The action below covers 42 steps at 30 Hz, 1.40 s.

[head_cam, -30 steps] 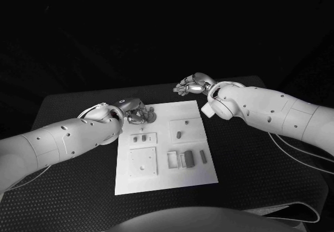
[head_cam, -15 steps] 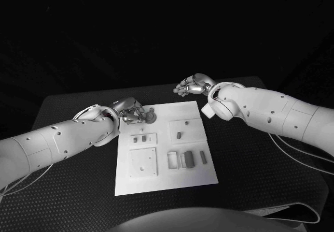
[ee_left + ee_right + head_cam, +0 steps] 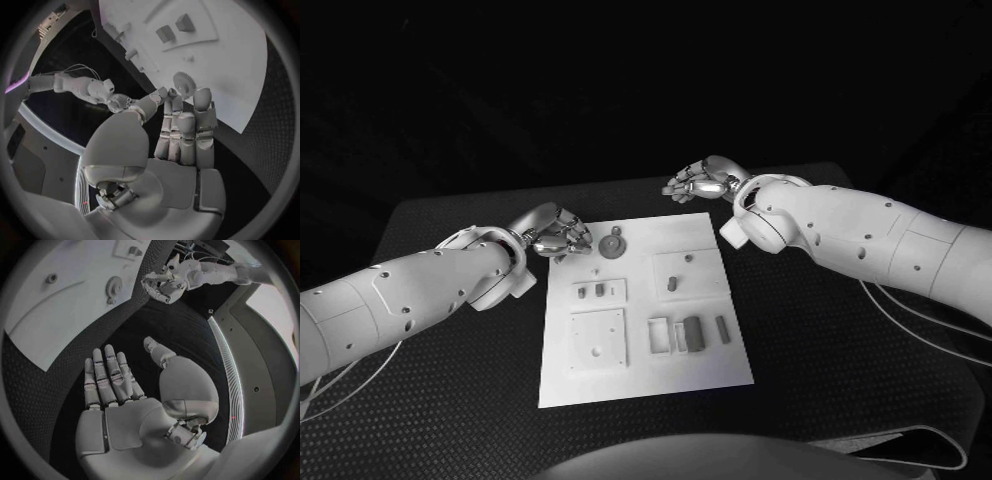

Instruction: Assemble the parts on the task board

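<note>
Spanning the middle of the black table [image 3: 444, 400], the white task board [image 3: 639, 372] carries raised white blocks and several small dark parts; a group of upright bars [image 3: 689, 331] stands near its right side. The left hand [image 3: 554, 236] hovers at the board's far left corner, fingers curled nearly shut and holding nothing, its fingertips [image 3: 202, 96] just beside a round toothed gear [image 3: 612, 243] that lies flat on the board there. The right hand [image 3: 702, 181] hangs beyond the far edge of the board, well apart from the parts; the right wrist view shows it with fingers extended and the palm empty. The gear looks rigid, light and thin. Lying flat, it probably offers little purchase from above, so a pinch across its toothed rim seems the surest hold.
</note>
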Available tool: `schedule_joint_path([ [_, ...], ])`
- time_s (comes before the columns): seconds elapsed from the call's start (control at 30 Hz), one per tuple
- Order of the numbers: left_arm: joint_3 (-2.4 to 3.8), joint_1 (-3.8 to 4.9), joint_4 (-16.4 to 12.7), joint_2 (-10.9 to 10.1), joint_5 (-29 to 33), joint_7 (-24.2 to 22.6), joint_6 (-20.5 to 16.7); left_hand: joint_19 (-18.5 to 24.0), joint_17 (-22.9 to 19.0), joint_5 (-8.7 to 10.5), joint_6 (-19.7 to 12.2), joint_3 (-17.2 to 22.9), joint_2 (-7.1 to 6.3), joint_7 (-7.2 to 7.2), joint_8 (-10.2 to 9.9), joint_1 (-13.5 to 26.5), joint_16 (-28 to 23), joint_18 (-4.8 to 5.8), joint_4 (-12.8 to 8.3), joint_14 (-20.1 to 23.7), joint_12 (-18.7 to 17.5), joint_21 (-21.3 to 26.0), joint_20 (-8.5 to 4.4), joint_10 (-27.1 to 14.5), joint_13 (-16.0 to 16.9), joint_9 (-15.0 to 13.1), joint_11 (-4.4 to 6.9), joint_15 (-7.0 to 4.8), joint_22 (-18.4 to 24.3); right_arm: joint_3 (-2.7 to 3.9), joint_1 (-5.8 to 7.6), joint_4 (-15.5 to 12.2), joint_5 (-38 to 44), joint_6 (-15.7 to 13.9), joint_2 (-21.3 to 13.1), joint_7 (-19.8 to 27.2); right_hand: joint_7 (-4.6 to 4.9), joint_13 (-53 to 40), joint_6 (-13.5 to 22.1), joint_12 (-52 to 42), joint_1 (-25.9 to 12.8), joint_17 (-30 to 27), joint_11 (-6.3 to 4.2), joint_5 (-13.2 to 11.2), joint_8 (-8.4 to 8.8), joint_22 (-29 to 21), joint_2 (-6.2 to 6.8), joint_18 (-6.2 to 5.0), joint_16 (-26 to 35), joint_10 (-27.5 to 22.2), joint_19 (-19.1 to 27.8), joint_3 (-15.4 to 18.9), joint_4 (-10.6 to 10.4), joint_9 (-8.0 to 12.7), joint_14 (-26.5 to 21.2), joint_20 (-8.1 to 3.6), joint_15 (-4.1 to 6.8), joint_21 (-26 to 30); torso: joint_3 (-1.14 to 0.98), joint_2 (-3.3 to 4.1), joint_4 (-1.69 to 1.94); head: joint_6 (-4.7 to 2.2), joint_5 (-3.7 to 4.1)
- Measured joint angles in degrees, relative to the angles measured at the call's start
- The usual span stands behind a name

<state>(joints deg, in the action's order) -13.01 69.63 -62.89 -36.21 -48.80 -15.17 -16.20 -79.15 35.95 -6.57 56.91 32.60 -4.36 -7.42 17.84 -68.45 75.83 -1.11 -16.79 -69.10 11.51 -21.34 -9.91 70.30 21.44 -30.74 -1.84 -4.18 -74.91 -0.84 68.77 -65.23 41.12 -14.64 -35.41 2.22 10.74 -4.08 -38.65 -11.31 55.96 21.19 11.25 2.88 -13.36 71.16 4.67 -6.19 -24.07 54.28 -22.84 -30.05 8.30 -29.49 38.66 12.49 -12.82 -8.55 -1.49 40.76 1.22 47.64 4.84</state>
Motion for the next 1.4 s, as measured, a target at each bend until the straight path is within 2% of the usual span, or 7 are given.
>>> schedule_joint_path([
  [0.1,0.12,-0.1,-0.18,-0.64,3.44,-1.02,0.98,0.0,0.08,0.76,-0.01,-0.11,0.08,0.0,-0.09,-0.08,0.0,0.0,0.1,0.1,-0.05,0.0,0.0,0.03,0.09,0.06,-0.03,0.11,0.0,0.0,0.0,-0.04,0.0,0.0,-0.01,0.0,0.0,0.0,0.0,0.0,0.0,0.0,0.0,0.0,0.0,0.0,0.0,0.0,0.0,0.0,0.0,0.0,0.0,0.0,0.0,0.0,0.0,0.0,0.02,0.0,0.01,-0.21,-0.13],
  [0.33,0.23,-0.17,-0.25,-1.04,8.7,-2.21,2.6,0.21,0.14,0.77,-0.02,-0.38,0.08,-0.01,-0.09,-0.08,0.0,0.0,0.07,0.18,-0.4,0.0,0.21,0.03,0.16,0.06,-0.22,0.24,0.0,0.0,0.0,-0.09,0.0,0.0,0.07,0.01,0.0,0.0,0.0,0.0,0.0,0.0,0.0,0.0,0.0,0.0,0.0,0.0,0.0,0.0,0.0,0.0,0.0,0.0,0.0,0.0,0.0,0.0,0.03,0.0,0.01,-0.42,-0.33],
  [0.8,0.23,-0.79,1.01,-0.5,8.8,-2.93,3.09,0.31,0.29,0.86,-0.66,-0.68,0.16,-0.46,-0.37,-0.75,0.0,0.0,0.06,0.65,-1.55,0.22,0.32,-0.48,0.31,0.19,-0.73,0.43,-0.04,0.0,0.0,-0.06,-0.01,0.0,0.06,0.02,0.0,0.0,0.0,0.0,0.0,0.0,0.0,0.0,0.0,0.05,0.0,0.0,0.0,0.0,0.0,0.0,0.0,0.0,0.0,0.0,0.0,0.0,-0.01,0.01,-0.07,-0.24,-0.51],
  [1.03,0.23,-1.85,3.25,0.67,6.6,-3.8,1.71,0.51,0.36,0.87,-0.79,-0.69,0.31,-0.56,-0.58,-1.07,0.0,0.0,0.06,0.73,-2.21,0.22,0.52,-0.79,0.31,0.19,-1.04,0.52,-0.03,0.0,0.0,-0.06,-0.01,0.0,0.07,0.03,0.0,0.0,0.0,0.0,0.0,0.0,0.0,0.0,0.01,0.04,0.0,0.0,0.0,0.0,0.0,0.0,0.0,0.0,0.0,0.0,0.0,0.0,-0.07,0.02,-0.1,-0.38,-0.54],
  [1.4,0.22,-4.63,6.24,3.18,5.9,-5.76,0.35,0.29,0.72,0.87,-0.88,-0.84,0.38,-0.51,-0.58,-1.14,0.07,0.0,0.21,0.69,-2.71,0.2,0.7,-0.8,0.45,-0.02,-1.04,0.56,-0.02,0.0,-0.17,0.01,-0.03,0.0,0.22,0.04,0.0,0.0,0.0,0.0,0.0,0.0,0.0,0.0,0.01,0.09,0.0,0.0,0.0,0.0,0.0,0.0,0.0,0.05,0.0,0.0,0.0,0.23,-0.01,0.04,-0.13,-0.34,-0.12],
])
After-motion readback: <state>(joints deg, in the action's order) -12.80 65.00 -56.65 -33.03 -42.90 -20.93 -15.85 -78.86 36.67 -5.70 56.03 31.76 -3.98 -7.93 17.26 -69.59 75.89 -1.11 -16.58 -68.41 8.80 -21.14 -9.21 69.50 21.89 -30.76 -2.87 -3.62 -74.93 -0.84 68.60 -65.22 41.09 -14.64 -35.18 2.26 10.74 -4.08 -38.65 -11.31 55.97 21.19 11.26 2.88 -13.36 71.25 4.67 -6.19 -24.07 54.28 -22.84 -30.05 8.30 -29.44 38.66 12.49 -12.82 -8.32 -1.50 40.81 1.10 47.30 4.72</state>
